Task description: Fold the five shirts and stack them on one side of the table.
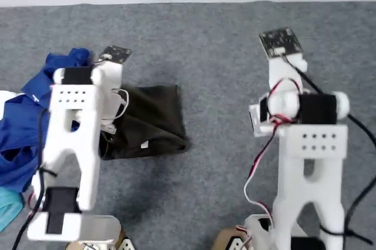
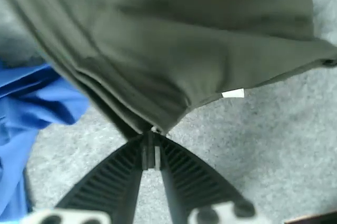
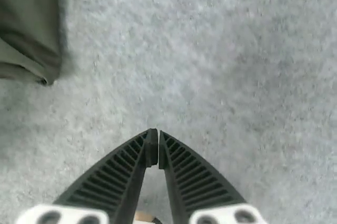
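A folded dark olive shirt (image 1: 154,119) lies on the grey table cover, left of centre. My left gripper (image 2: 150,149) is shut at its near edge, where the shirt's (image 2: 184,39) layered folds run into the fingertips; it looks pinched there. A crumpled blue shirt (image 1: 17,126) is heaped at the table's left side, beside the olive one (image 2: 37,103). A teal shirt (image 1: 6,207) peeks in at the lower left. My right gripper (image 3: 154,149) is shut on nothing over bare cover, a short way from the olive shirt's corner (image 3: 26,23).
The left arm (image 1: 76,126) hangs over the olive shirt's left edge, and the right arm (image 1: 305,123) stands at the right. A small white tag (image 2: 233,94) sticks out of the olive shirt's hem. Grey cover (image 1: 223,56) spreads between and behind the arms.
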`<state>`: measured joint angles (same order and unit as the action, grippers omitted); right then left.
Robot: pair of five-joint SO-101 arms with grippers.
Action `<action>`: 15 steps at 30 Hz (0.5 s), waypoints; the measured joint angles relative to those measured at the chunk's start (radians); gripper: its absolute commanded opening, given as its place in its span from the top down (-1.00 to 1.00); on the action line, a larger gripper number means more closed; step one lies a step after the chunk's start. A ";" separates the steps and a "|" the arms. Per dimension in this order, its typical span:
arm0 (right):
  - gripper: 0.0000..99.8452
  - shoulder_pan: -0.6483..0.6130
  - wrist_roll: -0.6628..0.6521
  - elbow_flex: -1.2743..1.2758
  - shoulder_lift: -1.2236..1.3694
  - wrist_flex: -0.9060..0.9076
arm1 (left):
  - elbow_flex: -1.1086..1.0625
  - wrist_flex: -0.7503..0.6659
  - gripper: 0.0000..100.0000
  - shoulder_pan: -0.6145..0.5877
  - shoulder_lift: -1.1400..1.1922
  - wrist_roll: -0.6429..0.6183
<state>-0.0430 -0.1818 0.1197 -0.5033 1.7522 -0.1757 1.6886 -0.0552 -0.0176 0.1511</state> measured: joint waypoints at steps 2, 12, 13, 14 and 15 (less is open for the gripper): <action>0.98 0.008 0.000 0.041 -0.041 0.000 | 0.000 -0.018 0.99 -0.002 0.032 0.003; 0.98 0.009 0.000 0.143 -0.173 0.000 | 0.000 -0.084 0.99 0.000 0.149 0.029; 0.98 0.008 0.000 0.143 -0.180 0.000 | 0.000 -0.084 0.99 0.000 0.167 0.032; 0.98 0.008 0.000 0.143 -0.184 0.000 | 0.000 -0.084 1.00 -0.003 0.183 0.040; 0.98 0.008 0.000 0.143 -0.187 0.000 | 0.000 -0.084 1.00 -0.012 0.195 0.057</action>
<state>-0.0353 -0.1818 0.2624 -0.6905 1.7522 -0.1757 1.6042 -0.0675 0.1772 0.2079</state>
